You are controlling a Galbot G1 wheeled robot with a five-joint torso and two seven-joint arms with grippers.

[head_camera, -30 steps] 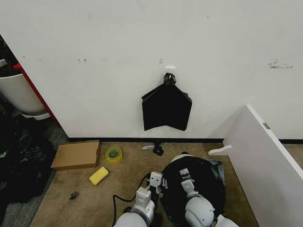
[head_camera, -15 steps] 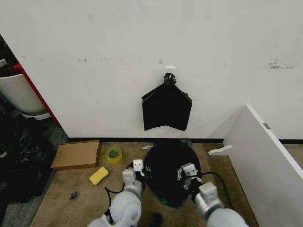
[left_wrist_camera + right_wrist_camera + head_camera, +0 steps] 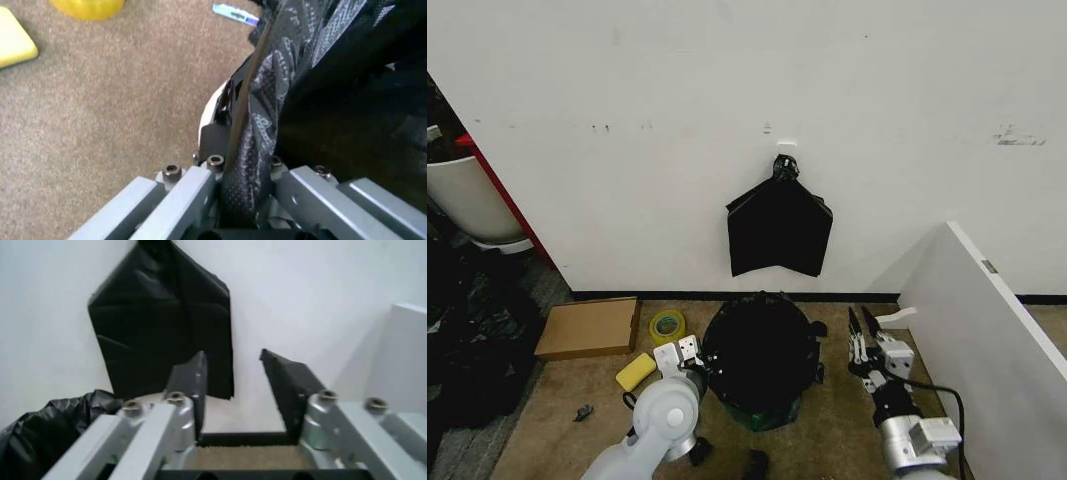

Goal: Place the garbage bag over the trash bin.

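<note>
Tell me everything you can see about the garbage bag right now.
The garbage bag is glossy black, thin, crinkled plastic, draped over the trash bin on the brown carpet below the wall. Its mouth looks open upward. The left hand is shut on its edge, the film pinched between the fingers. The right hand is open, apart from it.

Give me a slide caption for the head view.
Left gripper pinches the garbage bag at its edge; right gripper hangs open beside it.
</note>
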